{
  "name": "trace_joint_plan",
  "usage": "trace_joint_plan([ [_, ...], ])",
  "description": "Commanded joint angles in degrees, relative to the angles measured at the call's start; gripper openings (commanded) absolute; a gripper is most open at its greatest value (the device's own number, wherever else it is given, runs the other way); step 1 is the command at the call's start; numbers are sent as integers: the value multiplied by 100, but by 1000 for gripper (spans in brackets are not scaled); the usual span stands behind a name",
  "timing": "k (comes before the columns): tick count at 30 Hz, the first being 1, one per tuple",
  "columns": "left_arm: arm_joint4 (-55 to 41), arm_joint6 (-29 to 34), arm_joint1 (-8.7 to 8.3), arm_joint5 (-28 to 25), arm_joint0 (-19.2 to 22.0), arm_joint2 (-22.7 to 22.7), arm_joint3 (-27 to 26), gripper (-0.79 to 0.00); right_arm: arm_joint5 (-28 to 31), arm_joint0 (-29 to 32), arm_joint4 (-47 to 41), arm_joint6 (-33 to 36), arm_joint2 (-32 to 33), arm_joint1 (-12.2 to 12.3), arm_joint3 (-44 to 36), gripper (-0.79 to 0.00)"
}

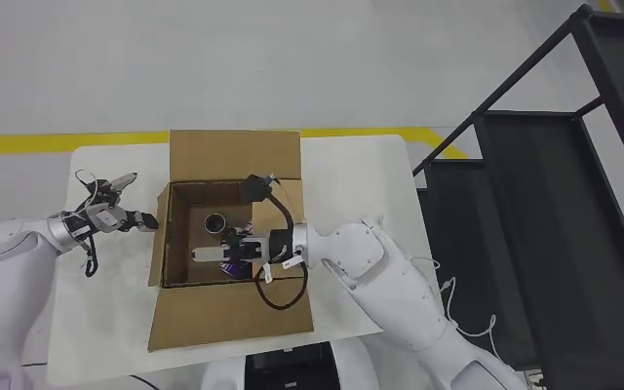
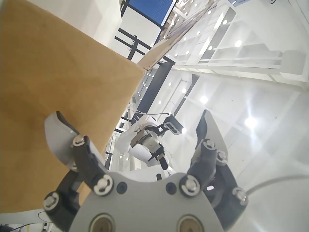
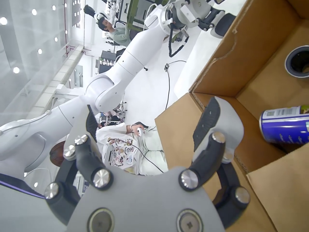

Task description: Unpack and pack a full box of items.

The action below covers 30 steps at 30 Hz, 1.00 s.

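- The cardboard box (image 1: pixel 234 156) sits open at the centre of the top view on the white bench (image 1: pixel 356 180); its flaps spread toward the upper and lower edges of the frame.
- Inside the box, a dark cylinder (image 1: pixel 214 224) with an open mouth stands upright in the upper middle of the floor; a blue can (image 1: pixel 234 265) lies on its side lower in the frame, apart from the cylinder.
- My right end effector (image 1: pixel 219 249) is above the open box, entering from the right of the frame; it is released, fingers spread, grasping nothing.
- The blue can lies below my right end effector; the right wrist view shows it off to one side of the fingers, not between them; I cannot tell whether it touches a finger.
- My left end effector (image 1: pixel 135 200) is at the left of the frame, outside the box and over the bench, just beside the box's left wall; it is released and empty.
- In the left wrist view one finger (image 2: pixel 60 126) stands against the box's outer cardboard; I cannot tell whether they touch.
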<state>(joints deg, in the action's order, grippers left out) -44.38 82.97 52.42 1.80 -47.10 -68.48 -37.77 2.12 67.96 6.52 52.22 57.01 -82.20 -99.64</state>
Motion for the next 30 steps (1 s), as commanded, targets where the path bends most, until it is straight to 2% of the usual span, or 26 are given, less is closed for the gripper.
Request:
trace_joint_plan([
  [1,-11,34,25,-26,48,26,75,0,10,64,-31,-18,94,30,-14,0],
  [7,29,247,62,-249,199,44,233,0,48,248,-100,-48,312,113,-102,0],
  [12,109,503,-89,-427,284,-264,99,0,101,357,-119,-35,388,170,-131,0],
  [16,37,503,-325,-358,-42,-647,-876,0,129,475,-134,-53,515,224,-134,0],
  [22,303,503,-691,-75,-908,-1310,-2993,0,216,778,-249,-138,883,328,-178,0],
  [26,695,465,-807,276,-1322,-1526,-4270,0,257,1026,-315,-237,1137,397,-234,0],
  [30,1140,236,-843,624,-1462,-1461,-5057,0,313,1259,-411,-319,1351,457,-243,0],
])
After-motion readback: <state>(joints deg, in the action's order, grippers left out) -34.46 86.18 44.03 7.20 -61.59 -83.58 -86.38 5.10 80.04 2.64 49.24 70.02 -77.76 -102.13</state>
